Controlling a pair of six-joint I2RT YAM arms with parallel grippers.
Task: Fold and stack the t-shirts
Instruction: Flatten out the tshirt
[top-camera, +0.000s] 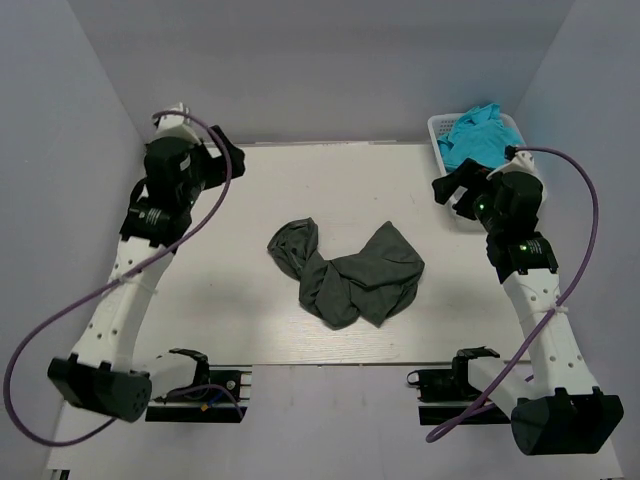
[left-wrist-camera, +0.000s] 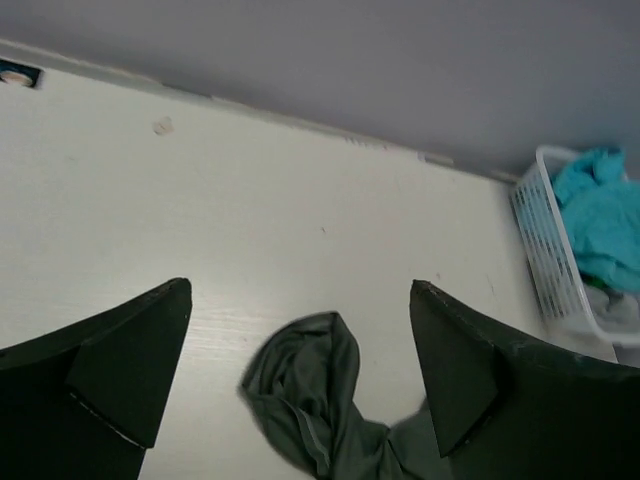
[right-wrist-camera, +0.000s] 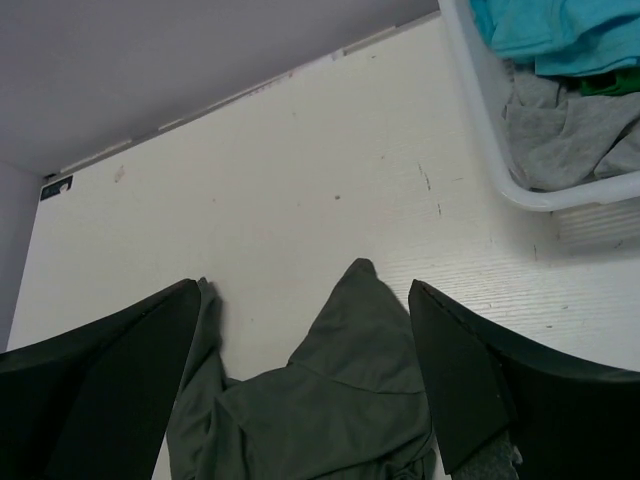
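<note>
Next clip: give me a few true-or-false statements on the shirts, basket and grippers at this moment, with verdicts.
1. The grey shirt lies folded flat. False: it is crumpled in the middle of the table.
2. The turquoise shirts are in the basket. True.
3. The left gripper holds the grey shirt. False: it is open and empty.
4. The right gripper is open. True.
5. The basket stands at the far left corner. False: far right corner.
</note>
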